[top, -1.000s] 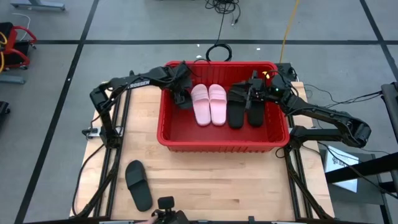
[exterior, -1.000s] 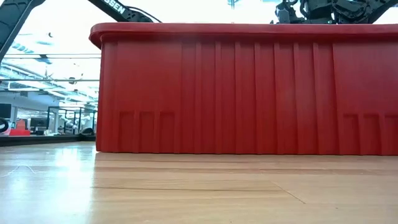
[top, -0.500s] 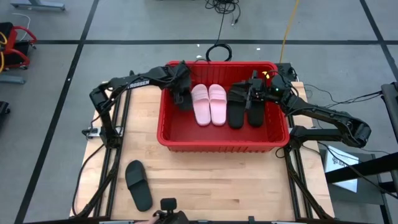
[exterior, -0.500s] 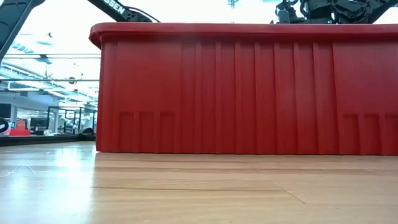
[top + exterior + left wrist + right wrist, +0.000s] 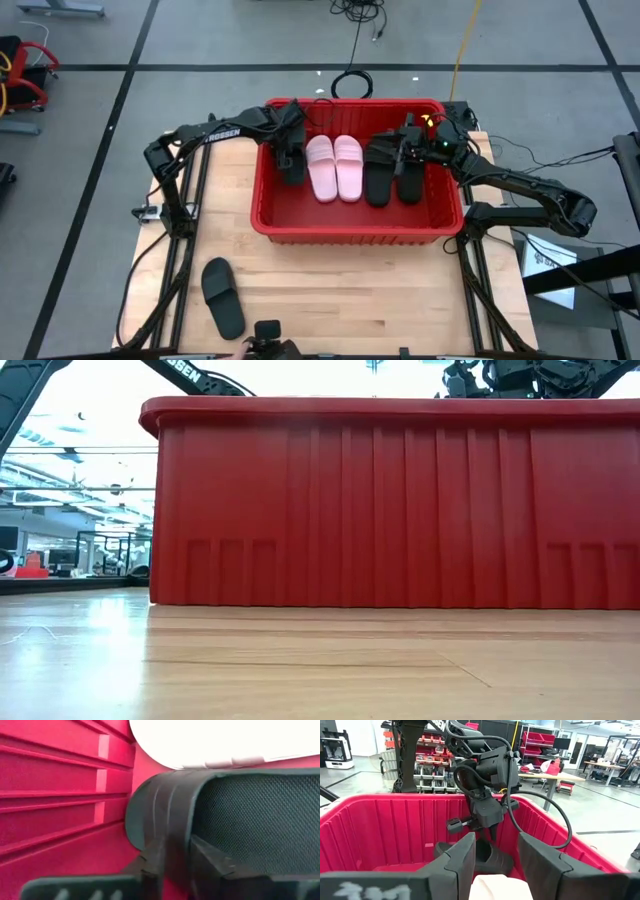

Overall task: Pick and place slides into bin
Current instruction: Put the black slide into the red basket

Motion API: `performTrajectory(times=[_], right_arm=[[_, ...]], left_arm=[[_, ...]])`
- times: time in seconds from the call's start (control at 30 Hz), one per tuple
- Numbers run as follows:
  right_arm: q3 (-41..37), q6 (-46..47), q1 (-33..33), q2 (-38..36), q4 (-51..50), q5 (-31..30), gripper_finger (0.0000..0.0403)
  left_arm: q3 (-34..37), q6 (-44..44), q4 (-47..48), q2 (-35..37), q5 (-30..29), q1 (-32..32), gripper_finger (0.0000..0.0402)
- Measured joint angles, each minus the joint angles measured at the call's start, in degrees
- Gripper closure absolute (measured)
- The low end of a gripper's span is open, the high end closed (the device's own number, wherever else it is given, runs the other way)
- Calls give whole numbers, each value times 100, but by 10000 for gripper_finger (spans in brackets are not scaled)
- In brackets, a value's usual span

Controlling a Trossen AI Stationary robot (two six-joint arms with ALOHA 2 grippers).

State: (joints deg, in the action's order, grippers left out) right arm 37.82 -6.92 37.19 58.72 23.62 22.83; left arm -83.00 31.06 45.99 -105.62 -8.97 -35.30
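Behind the desk (image 5: 330,290), left gripper (image 5: 290,160) pinching a black slide (image 5: 200,820) should lower flat into the bin (image 5: 300,225); right gripper (image 5: 405,150) spread.

The wooden table (image 5: 330,285) stood on a grey floor (image 5: 200,40) crossed by dark lines. A black cable (image 5: 352,82) lay coiled on the floor just beyond the table's far edge, with a yellow cable (image 5: 462,40) running away from the far right corner. A red and black cart (image 5: 18,85) sat well off to the left of the table. Past the far edge, the room held shelving stacked with red bins (image 5: 432,757), a white machine (image 5: 331,747) at one side, and a worktable (image 5: 555,776) with something red resting on it. At table-top level, railings (image 5: 105,550) showed beyond the left edge.
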Motion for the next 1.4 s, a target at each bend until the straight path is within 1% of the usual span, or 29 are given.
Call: performTrajectory(times=[0.23, 0.4, 0.5, 0.63, 0.77, 1.0, 1.23, 1.4], right_arm=[[0, 0, 1, 0, -2, 0, 261], [0, 0, 2, 0, -4, 0, 261], [0, 0, 1, 0, -26, 0, 261], [0, 0, 2, 0, -39, 0, 261], [0, -23, 2, 0, -40, 0, 261], [0, -39, 0, 0, -37, -13, 261], [0, -213, 0, 0, 79, -33, 261], [0, 107, -10, 0, 16, -28, 261]], left_arm=[[2, -136, 81, 23, -69, -11, 236], [2, -253, 81, 35, -117, 56, 183], [2, -313, 88, 35, -243, 127, 160], [2, -383, 70, 105, -602, 247, 140], [2, -491, 51, 300, -663, 309, 137], [2, -675, 55, 954, -660, 324, 159], [2, -1255, 97, 1652, -621, 374, 178], [2, -1422, 199, 2049, -451, 618, 188]])
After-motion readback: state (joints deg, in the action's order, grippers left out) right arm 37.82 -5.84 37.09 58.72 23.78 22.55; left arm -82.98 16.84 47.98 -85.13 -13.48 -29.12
